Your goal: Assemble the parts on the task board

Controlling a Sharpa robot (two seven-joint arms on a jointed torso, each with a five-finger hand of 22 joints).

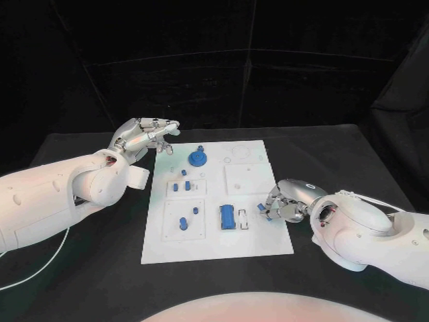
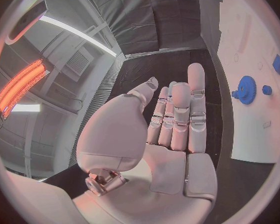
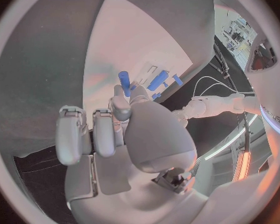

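While most of the small blue bits already look seated, I'd say this one's somewhere past halfway, not finished. On the task board (image 1: 256, 241) there's a blue gear (image 1: 197, 158) standing at the far left part, a few small blue pegs (image 1: 185, 186) in the middle-left recess, two more pieces (image 1: 188, 221) in the near-left recess, and a bigger blue block (image 1: 228, 216) with a white piece (image 1: 242, 219) just beside it near the middle. The far-right area of the board looks bare, with only faint outlines, so my guess is something goes there yet.

The right hand (image 1: 284, 203) sits at the board's right edge with its fingers curled in, and a small blue part (image 1: 262, 207) shows at its fingertips. It looks pinched, but I honestly can't tell for sure whether it's held or just touching. Probably that's the piece being placed next.

The left hand (image 1: 148, 135) hovers above the bench (image 1: 98, 282) at the board's far-left corner, fingers apart, holding nothing.
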